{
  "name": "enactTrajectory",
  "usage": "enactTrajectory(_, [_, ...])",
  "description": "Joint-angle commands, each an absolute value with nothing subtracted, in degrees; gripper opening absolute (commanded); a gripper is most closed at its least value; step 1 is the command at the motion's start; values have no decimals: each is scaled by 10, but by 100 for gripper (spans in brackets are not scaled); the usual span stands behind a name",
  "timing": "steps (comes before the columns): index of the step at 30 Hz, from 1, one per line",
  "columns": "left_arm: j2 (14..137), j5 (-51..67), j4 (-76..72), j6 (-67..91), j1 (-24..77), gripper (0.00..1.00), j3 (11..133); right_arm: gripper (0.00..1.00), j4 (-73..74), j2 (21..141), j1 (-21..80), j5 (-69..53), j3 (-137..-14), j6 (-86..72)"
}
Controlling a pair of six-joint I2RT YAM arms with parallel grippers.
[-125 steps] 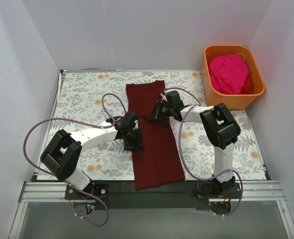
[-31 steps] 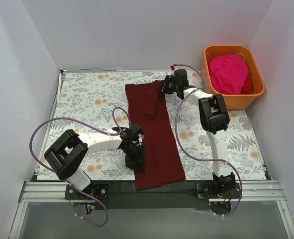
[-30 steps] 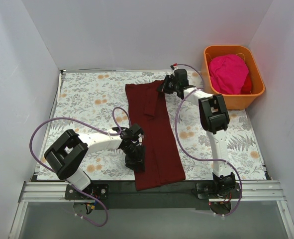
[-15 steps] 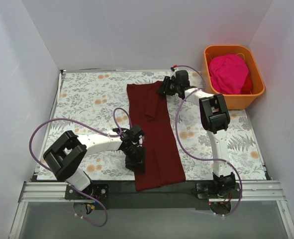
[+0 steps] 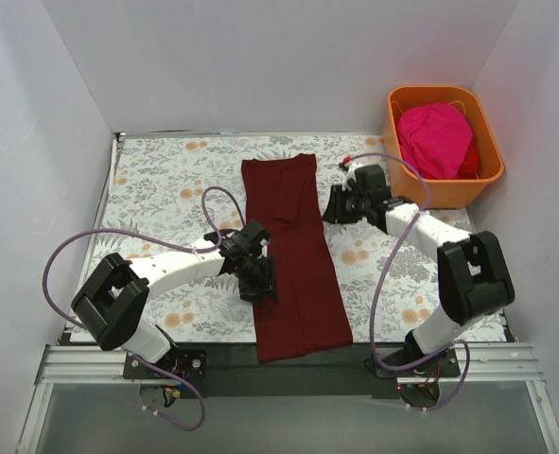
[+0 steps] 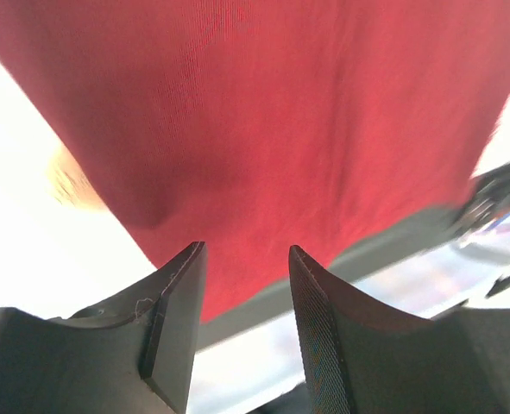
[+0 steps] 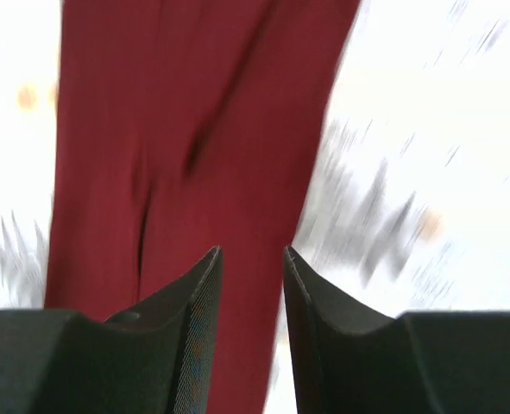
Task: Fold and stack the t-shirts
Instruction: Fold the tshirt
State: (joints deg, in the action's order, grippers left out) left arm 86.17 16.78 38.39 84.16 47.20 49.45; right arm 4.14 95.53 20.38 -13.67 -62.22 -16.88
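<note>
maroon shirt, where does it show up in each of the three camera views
Top external: the maroon shirt lies as a long folded strip down the middle of the table, between the two arms.
Left wrist: it fills the upper part of the picture, beyond the left gripper.
Right wrist: it runs down the left half, beyond the right gripper.
Shared landmark: the flowered tablecloth beside the shirt's long edges, blurred in both wrist views.

A robot test cell, probably in a lab: plain white panels (image 5: 260, 57) wall in a table under a floral cloth (image 5: 156, 180), with an aluminium rail (image 5: 80, 359) at six o'clock carrying both arm bases.
</note>
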Motion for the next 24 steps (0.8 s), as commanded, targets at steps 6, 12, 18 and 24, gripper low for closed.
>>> enactTrajectory(6, [926,75,315,827,343,41,574,41,109,844,322,-104,-455,-176])
enactTrajectory(12, [1071,24,310,801,309,39,726,42,96,885,329,-108,-475,-180])
enactTrajectory(18, [1174,7,313,788,293,38,843,41,84,941,329,-95,-500,-173])
enactTrajectory(24, [1286,-7,337,767,276,38,949,41,83,1004,323,-79,-545,-160])
